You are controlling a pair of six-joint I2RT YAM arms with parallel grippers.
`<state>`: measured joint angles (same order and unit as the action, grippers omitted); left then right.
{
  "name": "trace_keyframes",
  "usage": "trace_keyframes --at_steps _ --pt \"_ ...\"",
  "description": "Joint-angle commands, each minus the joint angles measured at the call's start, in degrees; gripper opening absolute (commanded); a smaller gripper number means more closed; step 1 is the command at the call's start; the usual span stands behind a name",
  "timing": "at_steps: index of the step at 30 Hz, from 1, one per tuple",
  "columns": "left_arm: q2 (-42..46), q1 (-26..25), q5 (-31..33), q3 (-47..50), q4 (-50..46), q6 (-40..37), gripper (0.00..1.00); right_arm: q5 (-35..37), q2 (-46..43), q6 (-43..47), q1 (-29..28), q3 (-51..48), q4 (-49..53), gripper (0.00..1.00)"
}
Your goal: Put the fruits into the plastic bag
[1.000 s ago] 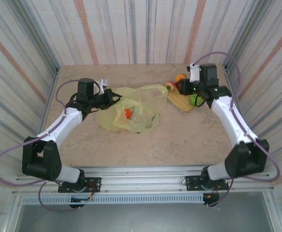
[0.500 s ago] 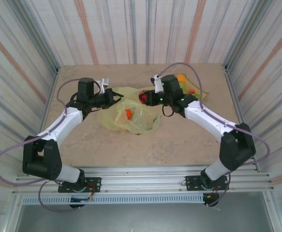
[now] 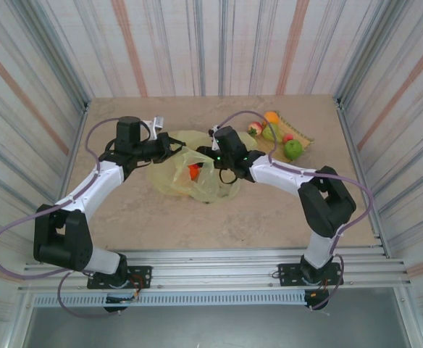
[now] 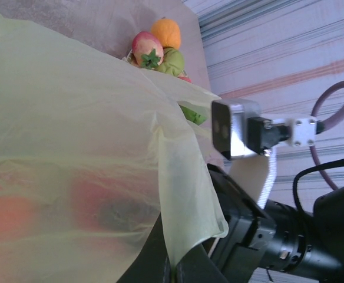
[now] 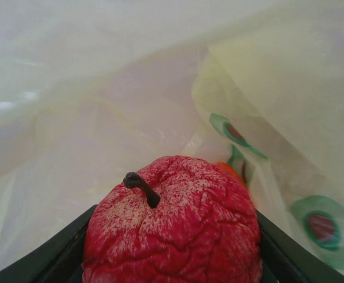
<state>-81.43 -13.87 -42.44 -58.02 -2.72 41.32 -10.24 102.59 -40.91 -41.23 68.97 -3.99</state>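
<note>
Plastic bag [image 3: 169, 178] (translucent) encloses right end effector [image 5: 172, 262] clamping red fruit [image 5: 172, 218].

The plastic bag [image 3: 169, 174] is seen as translucent yellow-green, printed with green rings around red centres. The apple [image 5: 172, 236] is coloured red, flecked with pale speckles and dark-stemmed. An orange fruit [image 3: 271, 116], a green fruit [image 3: 292, 149] and a pink-and-cream fruit [image 4: 147, 48] capped in green are shown; the walls [image 3: 197, 43] are striped grey, white and rust

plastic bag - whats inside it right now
A wrinkled red apple gripped by the right gripper, with an orange fruit beyond it. The plastic bag's folds and the apple hide the rest of its inside.
</note>
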Motion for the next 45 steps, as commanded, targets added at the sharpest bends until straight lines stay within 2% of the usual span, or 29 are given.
trace_keyframes --at_steps 1,12,22,28,41,45 --pt "1.8 0.5 -1.7 0.5 1.5 -0.5 0.0 1.7 2.6 -7.9 -1.5 0.2 -5.0 0.59" --pt "2.2 1.1 -1.9 0.9 2.2 0.2 0.0 -1.0 8.4 -17.4 -3.8 1.8 -11.6 0.64" --pt "2.4 1.9 -2.2 1.1 2.7 0.8 0.0 -2.9 8.5 -16.1 -3.3 2.9 -10.5 0.78" --pt "2.4 2.1 -2.3 1.2 2.7 1.0 0.0 -3.3 7.4 -15.1 -3.0 2.2 -10.3 0.82" --pt "2.4 2.4 -1.9 1.2 2.3 0.7 0.0 -3.4 0.6 -13.0 -0.7 -3.2 -10.8 0.76" --pt "2.4 2.4 -1.9 1.2 2.3 0.7 0.0 -3.0 -2.9 -11.0 0.6 -5.6 -8.0 0.74"
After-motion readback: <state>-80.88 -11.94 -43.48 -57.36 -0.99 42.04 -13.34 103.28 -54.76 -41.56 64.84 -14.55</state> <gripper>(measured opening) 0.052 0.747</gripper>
